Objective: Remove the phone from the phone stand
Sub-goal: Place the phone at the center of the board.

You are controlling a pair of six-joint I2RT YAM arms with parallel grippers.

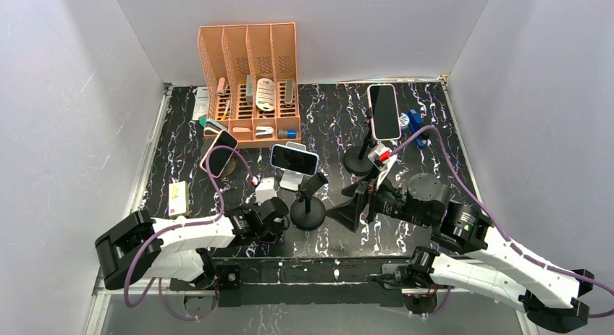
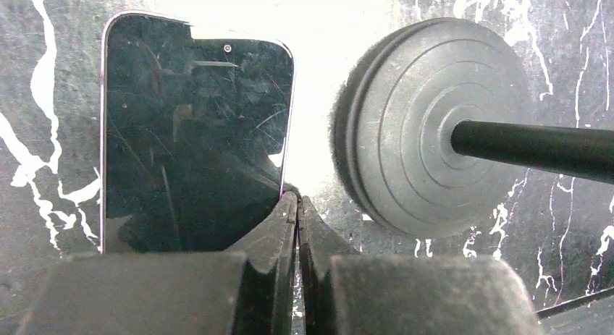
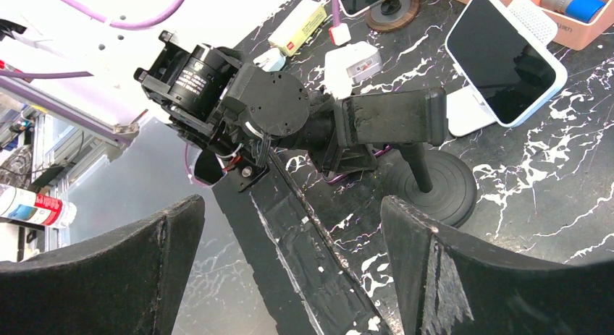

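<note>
A dark phone (image 2: pixel 195 132) lies flat, screen up, on the black marble table, just left of the round base (image 2: pixel 434 125) of a black phone stand (image 1: pixel 308 208). The stand's clamp (image 3: pixel 391 118) holds nothing. My left gripper (image 2: pixel 297 199) is shut and empty, its tips at the phone's right edge; in the top view it (image 1: pixel 282 221) sits low beside the stand and hides that phone. My right gripper (image 1: pixel 360 199) stands open and empty to the right of the stand, pointing at it. Another phone (image 1: pixel 384 111) sits upright on a taller stand (image 1: pixel 358 161) at the back right.
A white stand carries a third phone (image 1: pixel 294 159) behind the empty stand. A phone on a wooden puck (image 1: pixel 221 153), a white charger block (image 1: pixel 266 189) and an orange organiser (image 1: pixel 250 82) stand at the back left. A small box (image 1: pixel 178 197) lies at the left.
</note>
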